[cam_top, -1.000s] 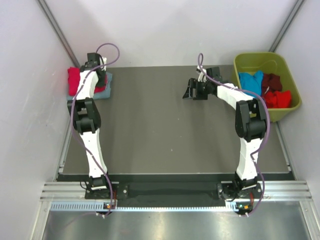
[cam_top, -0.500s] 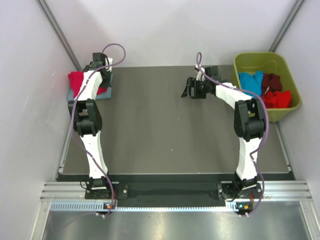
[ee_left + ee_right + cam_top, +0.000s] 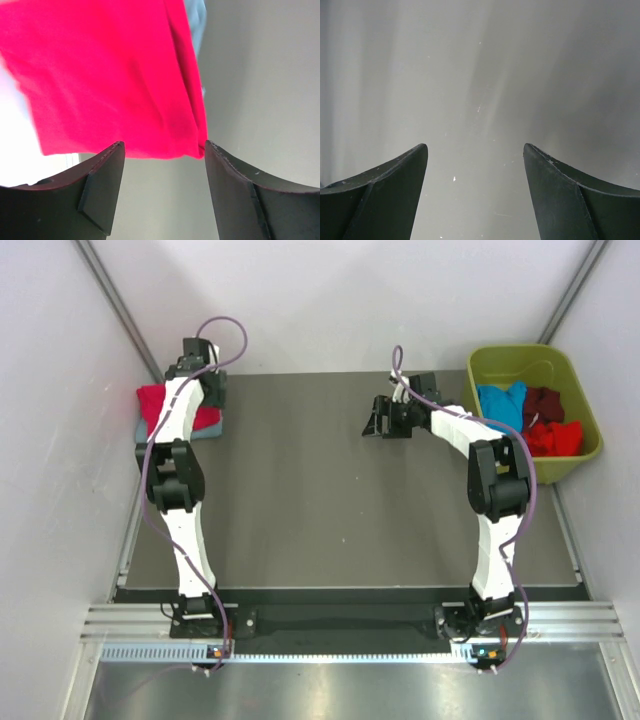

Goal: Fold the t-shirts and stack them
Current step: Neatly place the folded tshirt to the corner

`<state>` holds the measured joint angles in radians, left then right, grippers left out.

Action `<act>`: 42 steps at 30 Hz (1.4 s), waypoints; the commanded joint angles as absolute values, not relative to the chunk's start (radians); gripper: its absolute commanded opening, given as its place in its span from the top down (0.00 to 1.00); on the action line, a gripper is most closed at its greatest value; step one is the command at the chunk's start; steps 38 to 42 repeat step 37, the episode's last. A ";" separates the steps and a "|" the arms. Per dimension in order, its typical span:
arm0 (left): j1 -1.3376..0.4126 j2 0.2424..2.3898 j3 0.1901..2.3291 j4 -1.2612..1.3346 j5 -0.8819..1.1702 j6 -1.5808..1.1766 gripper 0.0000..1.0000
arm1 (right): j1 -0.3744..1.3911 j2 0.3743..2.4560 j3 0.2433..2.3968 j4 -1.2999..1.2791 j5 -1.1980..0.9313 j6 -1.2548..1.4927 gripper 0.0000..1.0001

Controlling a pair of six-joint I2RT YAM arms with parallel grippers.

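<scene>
A folded crimson-red t-shirt (image 3: 158, 404) lies on a blue-grey t-shirt (image 3: 147, 430) at the table's far left corner. In the left wrist view the red t-shirt (image 3: 110, 75) fills the top, with a strip of the blue-grey one (image 3: 196, 22) at its right edge. My left gripper (image 3: 210, 390) (image 3: 162, 146) is open, its tips just short of the red hem, and nothing is between the fingers. My right gripper (image 3: 380, 420) (image 3: 475, 146) hangs open and empty over bare table at the back middle. Bright blue (image 3: 500, 405), maroon (image 3: 545, 402) and red (image 3: 556, 438) t-shirts lie in the bin.
The olive-green bin (image 3: 520, 357) stands at the far right on the table. White walls close in on the left, back and right. The dark table top (image 3: 320, 510) stretches between the arms.
My left gripper has opened and let go of the red t-shirt, which now rests on the blue-grey one; the wrist has pulled back a little. The right arm has barely moved.
</scene>
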<state>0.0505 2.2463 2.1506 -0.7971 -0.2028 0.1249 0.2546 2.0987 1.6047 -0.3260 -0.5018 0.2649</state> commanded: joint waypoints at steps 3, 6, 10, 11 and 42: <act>0.084 2.171 2.243 -0.727 -0.276 0.051 0.29 | 0.270 2.097 1.658 -0.291 -0.512 0.256 0.22; 0.117 2.189 2.272 -0.733 -0.201 0.037 0.27 | 0.270 2.082 1.652 -0.299 -0.503 0.244 0.22; 0.103 2.177 2.250 -0.736 -0.096 0.035 0.36 | 0.271 2.025 1.649 -0.321 -0.367 0.212 0.16; 0.100 2.165 2.246 -0.742 -0.053 0.029 0.37 | 0.282 2.007 1.666 -0.340 -0.298 0.200 0.14; -0.244 2.146 2.253 -0.723 -0.020 -0.083 0.01 | 0.302 1.588 1.525 -0.266 0.446 -0.114 0.00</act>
